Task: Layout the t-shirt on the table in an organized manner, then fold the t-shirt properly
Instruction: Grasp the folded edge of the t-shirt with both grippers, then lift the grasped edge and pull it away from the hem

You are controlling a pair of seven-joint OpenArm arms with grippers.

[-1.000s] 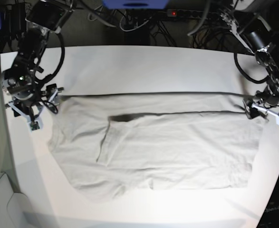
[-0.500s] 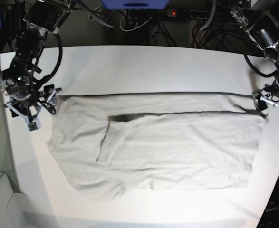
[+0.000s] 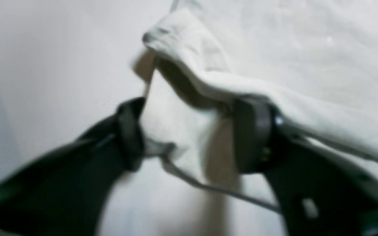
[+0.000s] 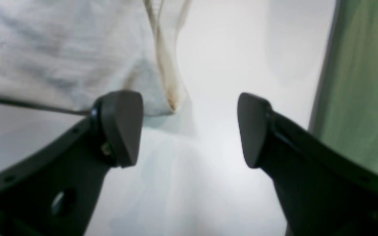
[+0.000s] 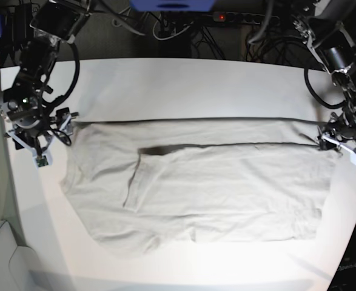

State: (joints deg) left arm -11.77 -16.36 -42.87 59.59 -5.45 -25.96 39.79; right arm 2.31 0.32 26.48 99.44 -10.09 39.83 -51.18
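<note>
The light grey-beige t-shirt (image 5: 214, 188) lies spread across the white table (image 5: 184, 85), with one layer folded over along a dark crease. At the shirt's far right corner is my left gripper (image 5: 338, 144). In the left wrist view its jaws (image 3: 189, 134) stand apart and straddle the shirt's raised hem (image 3: 290, 49), with cloth between the fingers. My right gripper (image 5: 39, 145) hovers off the shirt's left edge. It is open (image 4: 189, 127) over bare table (image 4: 225, 65), beside a sleeve edge (image 4: 44, 49).
Cables and a power strip (image 5: 238, 18) run behind the table's far edge. The left gripper works close to the table's right edge. A green surface (image 4: 363, 82) borders the table beside the right gripper. A pale object (image 5: 2, 254) sits at the lower left.
The left gripper, which had drawn away toward the table's right edge, has come back down onto the shirt's right corner. The right gripper has barely shifted.
</note>
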